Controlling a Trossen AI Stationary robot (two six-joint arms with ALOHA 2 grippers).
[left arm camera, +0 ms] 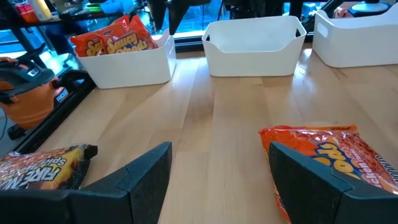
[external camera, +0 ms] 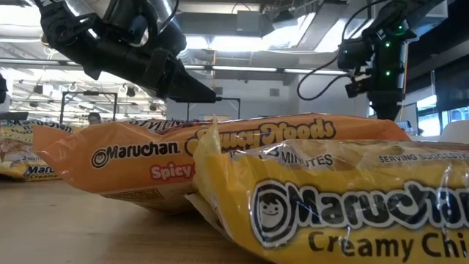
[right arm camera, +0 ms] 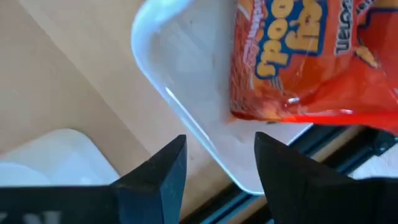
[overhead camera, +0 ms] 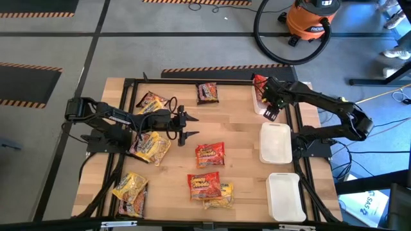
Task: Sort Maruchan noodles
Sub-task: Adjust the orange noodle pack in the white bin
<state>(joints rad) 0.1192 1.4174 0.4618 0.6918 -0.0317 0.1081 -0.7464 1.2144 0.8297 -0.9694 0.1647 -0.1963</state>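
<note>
Maruchan packets lie flat on the wooden table: a dark one near the far edge, yellow ones on the left, red ones and a yellow one in the middle. Two red packets lie in the far white bin. My left gripper hovers open over bare wood, between the dark packet and a red packet. My right gripper is open and empty above the far bin's rim.
Three white bins stand along the table's right side; the middle one and the near one hold nothing. A black frame rail edges the table. An orange shop vacuum with its hose stands on the floor beyond the far edge.
</note>
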